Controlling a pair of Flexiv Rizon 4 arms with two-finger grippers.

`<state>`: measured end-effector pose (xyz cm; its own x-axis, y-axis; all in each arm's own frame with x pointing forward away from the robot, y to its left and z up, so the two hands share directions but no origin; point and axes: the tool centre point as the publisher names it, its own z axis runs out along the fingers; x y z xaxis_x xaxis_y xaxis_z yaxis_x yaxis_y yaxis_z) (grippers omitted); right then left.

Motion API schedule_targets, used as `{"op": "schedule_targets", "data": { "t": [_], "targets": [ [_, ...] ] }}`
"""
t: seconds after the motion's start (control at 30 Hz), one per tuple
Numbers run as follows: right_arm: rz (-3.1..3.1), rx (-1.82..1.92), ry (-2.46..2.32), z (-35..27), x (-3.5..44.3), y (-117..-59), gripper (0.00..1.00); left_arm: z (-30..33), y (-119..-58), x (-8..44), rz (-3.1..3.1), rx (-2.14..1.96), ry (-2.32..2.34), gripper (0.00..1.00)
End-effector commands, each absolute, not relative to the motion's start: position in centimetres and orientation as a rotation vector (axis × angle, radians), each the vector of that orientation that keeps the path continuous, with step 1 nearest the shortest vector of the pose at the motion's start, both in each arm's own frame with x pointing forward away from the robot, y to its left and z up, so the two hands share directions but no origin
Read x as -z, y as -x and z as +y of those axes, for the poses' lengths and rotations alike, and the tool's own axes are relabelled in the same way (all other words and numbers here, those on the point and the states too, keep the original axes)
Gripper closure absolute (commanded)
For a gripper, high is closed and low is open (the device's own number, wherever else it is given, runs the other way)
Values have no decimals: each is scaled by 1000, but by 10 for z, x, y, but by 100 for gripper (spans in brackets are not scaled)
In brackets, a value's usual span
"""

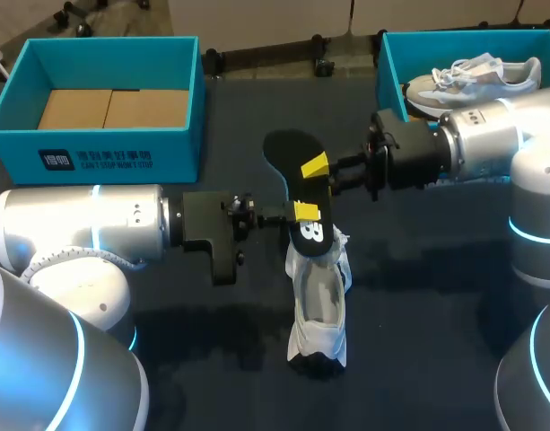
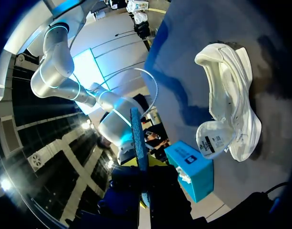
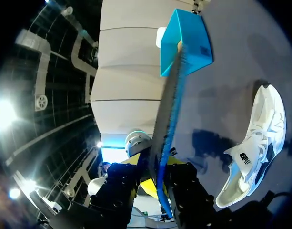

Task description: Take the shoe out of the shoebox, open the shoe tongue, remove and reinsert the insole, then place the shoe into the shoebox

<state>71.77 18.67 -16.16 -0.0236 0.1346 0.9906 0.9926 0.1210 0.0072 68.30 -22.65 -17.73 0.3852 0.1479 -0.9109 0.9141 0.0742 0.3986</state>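
Insole (image 1: 288,154) flat, black, oval | left jaws, right jaws pinching it | white mesh shoe (image 1: 318,301) below

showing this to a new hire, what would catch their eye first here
A black insole is held above mid-table, gripped by both the left hand and the right hand. Just below it a white shoe sits on the dark table.

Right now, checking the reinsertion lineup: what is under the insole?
The white shoe on the dark table lies under the insole, which the left fingers and right fingers hold. The insole hides the shoe's far end.
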Motion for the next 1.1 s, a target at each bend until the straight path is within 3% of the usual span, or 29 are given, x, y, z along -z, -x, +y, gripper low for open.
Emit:
{"op": "schedule_targets", "data": {
  "t": [0.03, 0.13, 0.33, 0.47, 0.57, 0.73, 0.97, 1.0, 1.1],
  "targets": [
    [-1379, 1067, 1215, 187, 156, -716, 78, -227, -682, 178, 1040, 766, -1387, 100],
    [-1383, 1063, 1216, 189, 155, -716, 87, -227, -682, 178, 1040, 766, -1387, 100],
    [-1378, 1059, 1221, 189, 156, -717, 88, -227, -682, 178, 1040, 766, -1387, 100],
    [-1367, 1061, 1227, 188, 158, -718, 84, -227, -682, 178, 1040, 766, -1387, 100],
    [-1359, 1066, 1227, 188, 158, -718, 72, -227, -682, 178, 1040, 766, -1387, 100],
    [-1341, 1087, 1236, 189, 159, -720, 72, -227, -682, 178, 1040, 766, -1387, 100],
    [-1321, 1103, 1259, 188, 159, -722, 86, -227, -682, 178, 1040, 766, -1387, 100],
    [-1320, 1105, 1261, 187, 159, -722, 99, -227, -682, 178, 1040, 766, -1387, 100],
    [-1316, 1109, 1266, 187, 159, -722, 100, -227, -682, 178, 1040, 766, -1387, 100]
  ]
}}
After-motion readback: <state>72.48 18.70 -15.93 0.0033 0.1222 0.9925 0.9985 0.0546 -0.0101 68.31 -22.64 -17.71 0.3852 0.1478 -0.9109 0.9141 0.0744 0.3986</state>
